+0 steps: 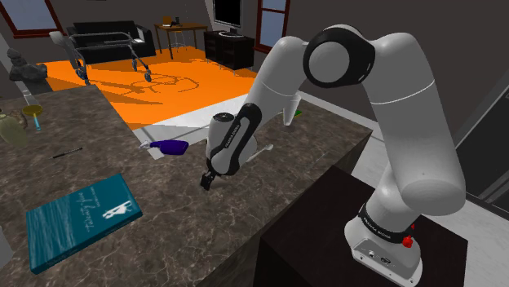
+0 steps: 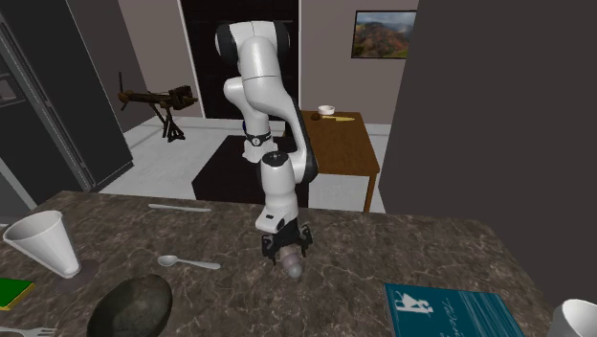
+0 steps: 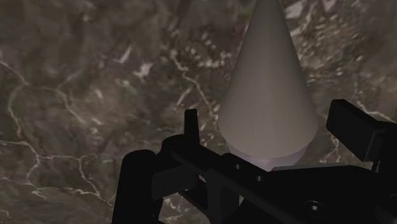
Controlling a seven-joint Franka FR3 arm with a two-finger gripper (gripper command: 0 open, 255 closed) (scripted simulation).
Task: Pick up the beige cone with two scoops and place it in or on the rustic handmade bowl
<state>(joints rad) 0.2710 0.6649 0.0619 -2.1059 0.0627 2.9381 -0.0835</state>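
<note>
**Hand state.** The hand (image 2: pixel 286 252) is released. Its fingers (image 3: pixel 191 130) stand apart on either side of the cone (image 3: pixel 267 95), and the counter shows through both gaps.

**Cone.** It is at mid-counter, directly under the hand, with its tip pointing away from the palm. It is smooth, beige and tapers evenly. A pale rounded scoop sits at its wide end.

**Surroundings (second exterior view, from the cone).**
- Spoon (image 2: pixel 187 261): 9 o'clock, near. It is pale and slender, just beside the direct line to the bowl.
- Bowl (image 2: pixel 132 306): between 8 and 9 o'clock, well apart. It is dark and rough, with an uneven rounded shape.
- Cup (image 2: pixel 43 242): 9 o'clock, beyond the spoon. It is white and flared.
- Book (image 2: pixel 454 311): between 3 and 4 o'clock. It is flat, with a teal cover.

**Counter** (image 2: pixel 402 249). Dark brown stone with pale veins.
</note>
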